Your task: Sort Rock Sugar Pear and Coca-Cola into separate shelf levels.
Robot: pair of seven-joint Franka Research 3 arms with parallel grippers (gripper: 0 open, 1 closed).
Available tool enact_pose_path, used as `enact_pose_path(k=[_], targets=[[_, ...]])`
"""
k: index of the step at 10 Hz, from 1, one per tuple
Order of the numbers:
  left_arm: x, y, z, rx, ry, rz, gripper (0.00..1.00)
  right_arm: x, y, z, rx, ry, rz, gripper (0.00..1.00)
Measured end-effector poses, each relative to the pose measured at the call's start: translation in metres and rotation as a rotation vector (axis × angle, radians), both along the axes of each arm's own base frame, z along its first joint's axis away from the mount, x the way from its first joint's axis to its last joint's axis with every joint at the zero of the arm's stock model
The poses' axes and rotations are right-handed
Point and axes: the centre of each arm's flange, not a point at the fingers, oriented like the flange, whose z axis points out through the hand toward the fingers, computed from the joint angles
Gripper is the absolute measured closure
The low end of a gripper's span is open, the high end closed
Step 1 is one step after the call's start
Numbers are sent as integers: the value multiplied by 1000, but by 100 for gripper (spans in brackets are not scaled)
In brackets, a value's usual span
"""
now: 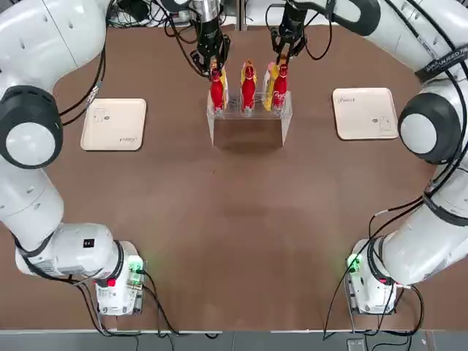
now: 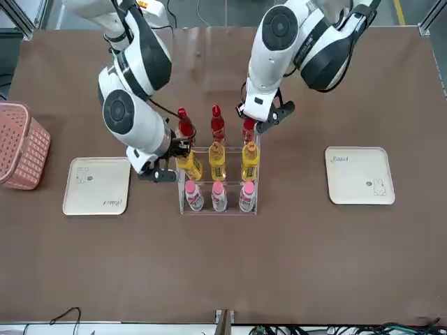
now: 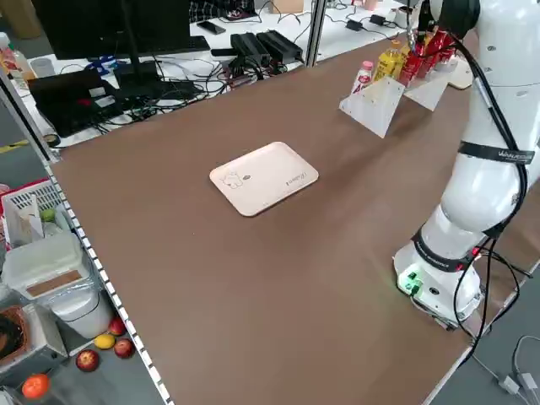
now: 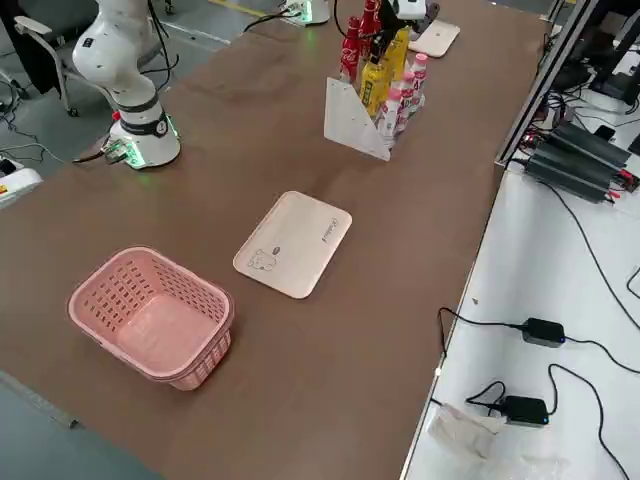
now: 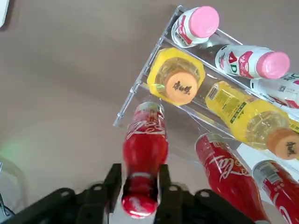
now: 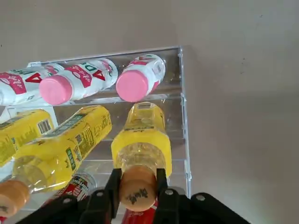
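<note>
Both arms work at the clear rack (image 2: 257, 204) in the middle of the surface (image 2: 223, 279). The left gripper (image 5: 138, 179) is opening its fingers around the neck of a red bottle (image 5: 145, 140). That bottle stands at the end slot of the top level, beside 2 other red ones. The right gripper (image 6: 138, 182) is clenched on the orange cap of a yellow bottle (image 6: 140, 144). The bottle stands in the end slot of the middle level, at the rack's opposite end, next to 2 more yellow bottles (image 6: 70, 140). White bottles with pink caps (image 6: 140, 79) fill the lowest level.

The sort looks close to finished: this is probably the last placing on each level. The red bottle seems seated, so the left arm likely needs only to finish letting go and rise straight up. The yellow one already stands in its slot, so the right gripper only needs to let go.

Room is tight inside the rack. Each bottle at the grippers has the clear end wall (image 6: 182, 93) on one side and a neighbour just beside it on the other, so sideways drift could topple a row. Outside the rack there is plenty of bare surface. The 2 beige trays (image 2: 98, 185) and the pink basket (image 2: 21, 143) lie well apart from it.
</note>
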Motion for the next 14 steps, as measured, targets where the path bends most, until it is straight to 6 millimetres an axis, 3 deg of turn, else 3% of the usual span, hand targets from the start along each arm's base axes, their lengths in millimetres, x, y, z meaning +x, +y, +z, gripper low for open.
enact_pose_path(k=[2,4,5,8,9,11,12,14], targets=[[2,2,1,-2,-2,5,30,0,0,0,0,-1,-3,66],[18,21,10,-4,-21,46,1,2,-3,2,1,-5,-13,60],[32,44,18,3,-33,83,0,4,-7,4,3,-9,-21,55],[78,141,50,20,-47,83,0,8,-16,11,6,-20,-36,13],[92,175,56,14,-54,78,0,8,-17,14,7,-23,-38,13],[116,240,60,7,-70,59,0,15,-32,24,13,-41,-65,0],[121,269,65,7,-80,48,0,26,-57,36,23,-64,-92,0],[124,313,75,17,-97,-9,0,50,-138,68,54,-135,-87,0]])
